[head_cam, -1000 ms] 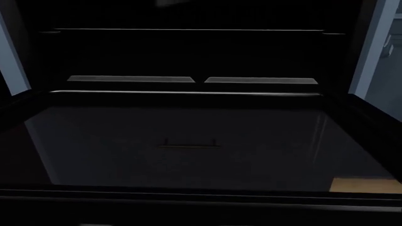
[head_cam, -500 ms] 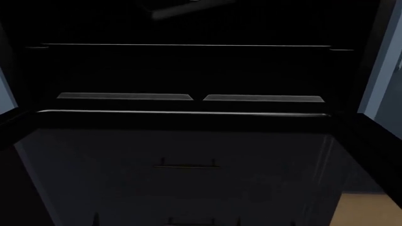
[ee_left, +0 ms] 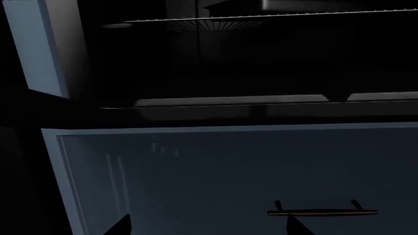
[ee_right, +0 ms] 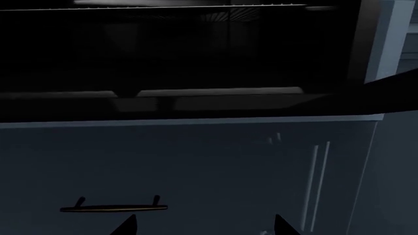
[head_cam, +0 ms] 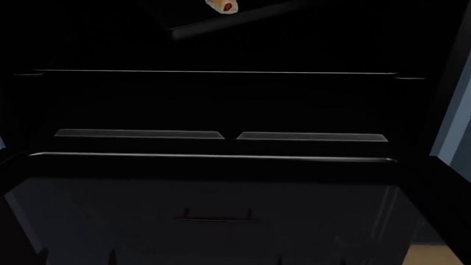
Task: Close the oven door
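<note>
Little of the task can be judged as done: the oven door (head_cam: 213, 221) is seen lowered, filling the lower half of the head view, its glass showing a drawer front with a small brass handle (head_cam: 215, 219), whether through it or mirrored in it cannot be told. Beyond its far edge the dark oven cavity (head_cam: 220, 105) is exposed, a rack wire (head_cam: 213, 72) crossing the upper part of the frame, so the swing up to the shut position is judged to remain.

In the left wrist view the left gripper (ee_left: 209, 227) is shown only as two dark fingertips (ee_left: 121, 227) at the bottom edge, spread wide with nothing between them. The right gripper (ee_right: 205, 226) is seen likewise at its frame's bottom edge, spread and empty. Contact with the door cannot be told
</note>
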You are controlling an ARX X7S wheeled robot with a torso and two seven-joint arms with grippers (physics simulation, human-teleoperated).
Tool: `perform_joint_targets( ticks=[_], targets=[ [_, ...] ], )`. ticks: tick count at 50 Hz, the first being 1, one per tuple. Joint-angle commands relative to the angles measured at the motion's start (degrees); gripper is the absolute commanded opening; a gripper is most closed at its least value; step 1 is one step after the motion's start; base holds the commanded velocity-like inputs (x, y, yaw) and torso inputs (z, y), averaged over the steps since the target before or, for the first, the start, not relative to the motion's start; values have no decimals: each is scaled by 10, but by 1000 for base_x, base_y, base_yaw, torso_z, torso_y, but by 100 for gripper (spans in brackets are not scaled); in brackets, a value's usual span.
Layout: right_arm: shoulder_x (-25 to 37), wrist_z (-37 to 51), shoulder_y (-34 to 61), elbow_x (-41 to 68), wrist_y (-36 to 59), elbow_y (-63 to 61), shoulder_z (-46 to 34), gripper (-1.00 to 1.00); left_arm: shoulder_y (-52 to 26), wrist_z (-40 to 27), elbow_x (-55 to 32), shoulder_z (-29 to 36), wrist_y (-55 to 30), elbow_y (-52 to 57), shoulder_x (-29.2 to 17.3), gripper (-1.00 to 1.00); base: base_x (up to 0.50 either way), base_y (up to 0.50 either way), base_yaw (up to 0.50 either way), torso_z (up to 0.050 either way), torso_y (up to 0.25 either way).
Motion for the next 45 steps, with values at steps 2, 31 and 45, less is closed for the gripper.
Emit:
perform_joint_targets(
  ticks=[2, 31, 45],
  targets=[
    [1, 0, 4, 6, 4, 3, -3, 100, -5, -3, -3, 2, -5, -7, 0, 100, 92, 0, 0, 0, 0],
    [125, 64, 121, 134, 303, -317, 67, 100, -163, -59, -94, -48, -367, 289, -58, 100, 3, 0, 0, 0, 0],
    [170, 95, 326, 243, 454, -356, 128, 100, -391, -87, -165, -84, -555, 304, -43, 100, 0, 0, 0, 0, 1]
  ],
)
